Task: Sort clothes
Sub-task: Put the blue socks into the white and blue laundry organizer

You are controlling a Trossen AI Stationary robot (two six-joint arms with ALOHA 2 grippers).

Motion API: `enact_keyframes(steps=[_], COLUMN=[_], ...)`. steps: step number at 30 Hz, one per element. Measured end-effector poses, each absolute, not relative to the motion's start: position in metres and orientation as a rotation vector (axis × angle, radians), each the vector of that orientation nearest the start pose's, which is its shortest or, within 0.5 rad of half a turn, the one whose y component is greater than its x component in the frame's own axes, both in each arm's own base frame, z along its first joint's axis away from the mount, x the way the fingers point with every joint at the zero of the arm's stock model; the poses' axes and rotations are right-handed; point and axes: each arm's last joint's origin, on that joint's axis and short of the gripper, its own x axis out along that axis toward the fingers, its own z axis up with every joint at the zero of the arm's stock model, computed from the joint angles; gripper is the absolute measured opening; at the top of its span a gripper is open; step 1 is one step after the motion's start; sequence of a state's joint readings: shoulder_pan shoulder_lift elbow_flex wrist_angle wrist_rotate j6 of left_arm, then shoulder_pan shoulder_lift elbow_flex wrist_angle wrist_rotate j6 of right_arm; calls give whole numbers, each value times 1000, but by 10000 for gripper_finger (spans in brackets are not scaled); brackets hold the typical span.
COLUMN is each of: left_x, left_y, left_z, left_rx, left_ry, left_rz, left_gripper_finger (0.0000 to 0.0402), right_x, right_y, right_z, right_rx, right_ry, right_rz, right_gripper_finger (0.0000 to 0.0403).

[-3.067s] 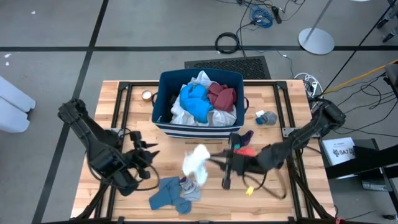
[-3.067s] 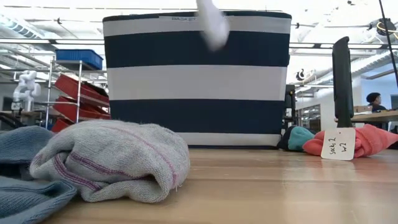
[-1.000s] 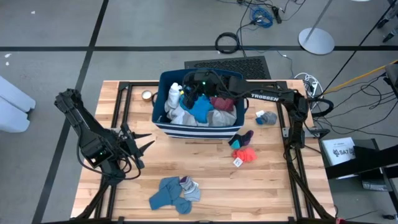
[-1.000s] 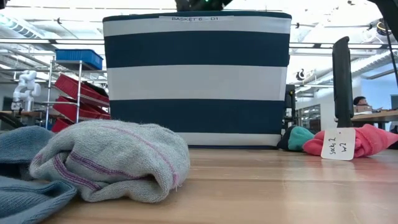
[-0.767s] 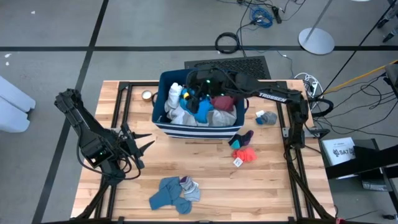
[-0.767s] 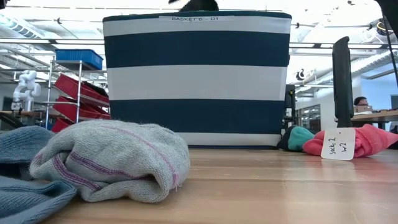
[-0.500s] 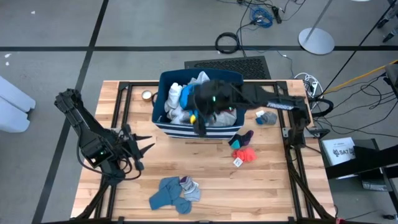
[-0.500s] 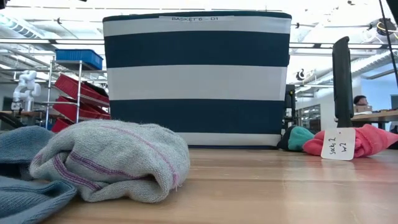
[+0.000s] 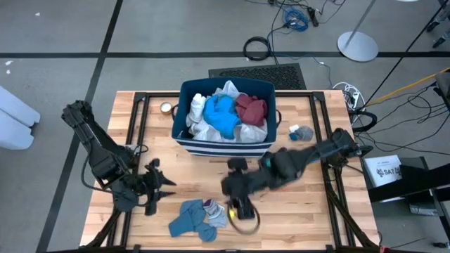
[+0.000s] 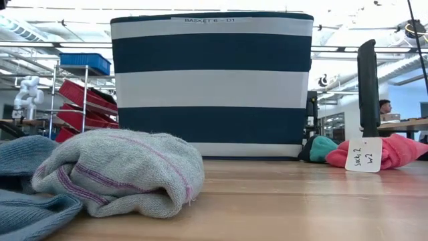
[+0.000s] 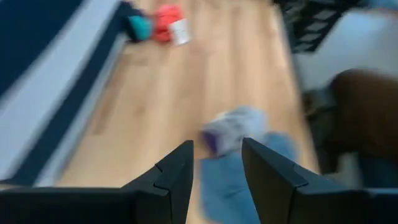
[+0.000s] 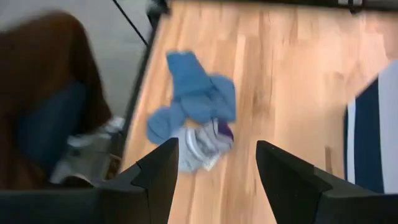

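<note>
Right end effector (image 9: 238, 205) hung over the near middle of the surface (image 9: 309, 218), fingers spread apart with nothing between them, as its own wrist view showed. The grey-blue sock pile (image 9: 197, 217) lay just to its left, near the front edge: a blue piece (image 12: 198, 93) with a small grey sock with purple trim (image 12: 202, 144) bunched against it. From the right wrist view the pile sat ahead of the fingers and clear of them; the blue piece's long axis ran roughly away from the end effector.

Left end effector (image 9: 158, 190) sat low on the left side, also parted and empty, with the same pile ahead of it in its wrist view. Both arms were near the pile; I judged the right the closer, but only narrowly, and the two could crowd each other if both went in.

The navy striped bin (image 9: 184, 95) stood at the far middle, heaped with teal-blue (image 9: 222, 114), maroon (image 9: 250, 108) and white (image 9: 228, 90) garments. A red-pink sock (image 10: 394, 151) with a paper tag (image 10: 363, 155) lay on the right, a teal one (image 10: 322, 147) beside it. A small grey sock (image 9: 301, 131) lay right of the bin. Nothing stood between the right end effector and the pile.
</note>
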State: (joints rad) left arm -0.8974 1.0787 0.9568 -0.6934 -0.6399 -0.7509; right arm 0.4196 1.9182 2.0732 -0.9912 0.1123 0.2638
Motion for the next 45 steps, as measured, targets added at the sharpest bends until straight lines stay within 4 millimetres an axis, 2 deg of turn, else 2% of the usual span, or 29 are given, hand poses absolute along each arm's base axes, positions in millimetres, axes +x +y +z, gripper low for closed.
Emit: enact_keyframes(steps=[5,9,14,22,28,37,41,45], left_x=[153,161,172,184,188,196,201,208], left_y=[-171,-183,-197,-218,-225,-237,-235,-231], left_z=[299,284,256,208,189,166,155,157], left_rx=[-268,-270,-250,-244,-251,-353,-359,-396], left_ry=[645,717,813,1052,1143,1207,1268,1293], left_rz=[-159,-168,-94,-85,-79,-62,-33,-6], left_gripper_finger=[145,145,145,153,192,247,246,216], right_x=[368,366,361,360,360,360,360,360], right_y=[198,218,228,227,227,227,227,227], right_z=[325,289,264,258,258,258,258,258], right_rx=[-11,39,43,32,18,18,18,18], right_ry=[854,806,792,805,804,804,804,804], right_rz=[87,119,146,143,149,149,149,149], right_gripper_finger=[201,201,201,201,201,201,201,201])
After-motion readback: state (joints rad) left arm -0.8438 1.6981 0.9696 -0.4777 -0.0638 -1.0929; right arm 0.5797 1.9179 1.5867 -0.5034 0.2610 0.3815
